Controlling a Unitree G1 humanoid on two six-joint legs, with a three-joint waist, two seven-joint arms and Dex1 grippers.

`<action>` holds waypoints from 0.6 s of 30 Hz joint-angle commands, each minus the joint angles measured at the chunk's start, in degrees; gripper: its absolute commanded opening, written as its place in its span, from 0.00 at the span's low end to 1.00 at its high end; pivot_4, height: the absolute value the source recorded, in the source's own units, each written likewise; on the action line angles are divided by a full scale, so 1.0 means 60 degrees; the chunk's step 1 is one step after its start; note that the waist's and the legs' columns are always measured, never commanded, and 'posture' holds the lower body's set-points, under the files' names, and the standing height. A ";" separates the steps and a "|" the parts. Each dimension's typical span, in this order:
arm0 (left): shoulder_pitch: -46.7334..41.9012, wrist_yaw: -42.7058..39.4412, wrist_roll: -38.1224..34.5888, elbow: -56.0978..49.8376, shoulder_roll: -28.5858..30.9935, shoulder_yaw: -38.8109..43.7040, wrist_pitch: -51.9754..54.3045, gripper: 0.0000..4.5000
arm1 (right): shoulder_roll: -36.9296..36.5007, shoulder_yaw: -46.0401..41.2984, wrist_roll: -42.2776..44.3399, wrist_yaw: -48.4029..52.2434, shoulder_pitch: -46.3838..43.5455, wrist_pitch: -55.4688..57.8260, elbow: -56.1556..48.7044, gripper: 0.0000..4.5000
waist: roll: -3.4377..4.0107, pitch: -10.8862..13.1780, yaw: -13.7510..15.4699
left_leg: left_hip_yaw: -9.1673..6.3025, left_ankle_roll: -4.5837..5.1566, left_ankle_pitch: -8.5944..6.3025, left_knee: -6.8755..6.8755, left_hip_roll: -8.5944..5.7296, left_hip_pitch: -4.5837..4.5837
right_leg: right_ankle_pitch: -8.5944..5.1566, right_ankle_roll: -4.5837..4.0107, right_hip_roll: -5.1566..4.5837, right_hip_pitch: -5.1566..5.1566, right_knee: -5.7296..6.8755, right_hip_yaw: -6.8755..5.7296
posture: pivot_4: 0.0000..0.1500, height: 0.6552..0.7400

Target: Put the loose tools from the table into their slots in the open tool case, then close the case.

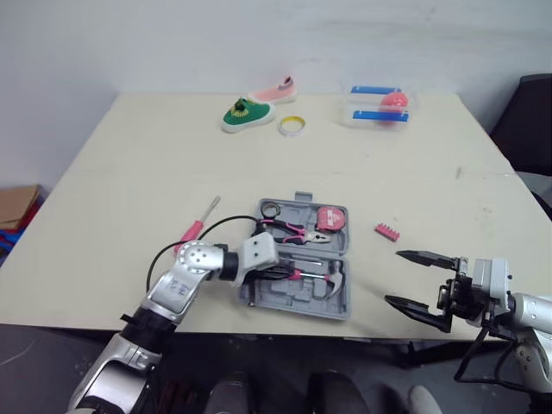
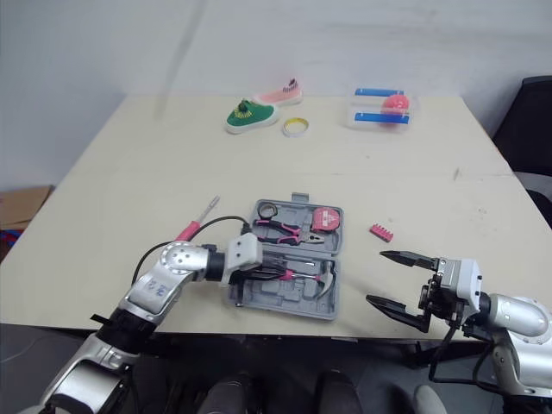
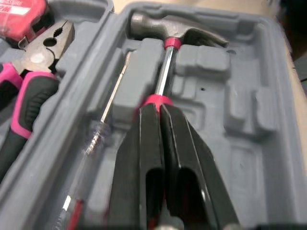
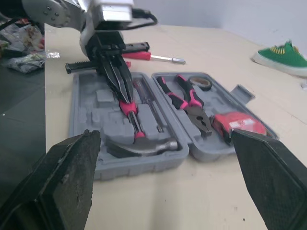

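One hammer (image 3: 178, 32), seemingly in left tool (image 3: 160, 106); right tool (image 1: 393, 276) agape.

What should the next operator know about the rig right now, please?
Left gripper: shut on the hammer, which lies in the open tool case.
Right gripper: open, empty, right of the case.
Done: pliers and tape measure in the case.
To do: red screwdriver, on the table left of the case; pink bit holder, right of it; close the case.
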 commanded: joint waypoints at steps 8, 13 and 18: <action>0.1181 -0.0180 -0.2226 -0.1120 0.1718 0.3683 -0.0337 0.38 | -0.0826 -0.1118 -0.0099 0.0173 -0.0754 -0.0799 0.1547 1.00 | -0.0009 0.0135 -0.0141 | 0.0009 -0.0011 0.0044 0.0007 -0.0019 -0.0091 | 0.0004 0.0011 0.0007 -0.0073 0.0002 -0.0042 | 1.00 1.00; 0.2932 0.0543 -0.2373 -0.0842 0.2459 0.5966 -0.0473 0.85 | -0.1095 -0.1565 -0.0367 0.0079 -0.1074 -0.1446 0.2788 1.00 | -0.0027 0.0180 -0.0207 | 0.0017 0.0047 0.0019 0.0014 -0.0023 -0.0093 | 0.0022 0.0044 -0.0002 -0.0074 -0.0002 -0.0051 | 1.00 1.00; 0.4228 0.1747 -0.2651 -0.0174 0.2644 0.8555 -0.0515 0.98 | -0.1438 -0.2046 -0.0629 0.0152 -0.1138 -0.2276 0.4383 1.00 | -0.0030 0.0189 -0.0206 | 0.0011 -0.0019 -0.0010 -0.0009 -0.0010 -0.0093 | 0.0017 0.0033 0.0000 -0.0090 -0.0004 -0.0011 | 1.00 1.00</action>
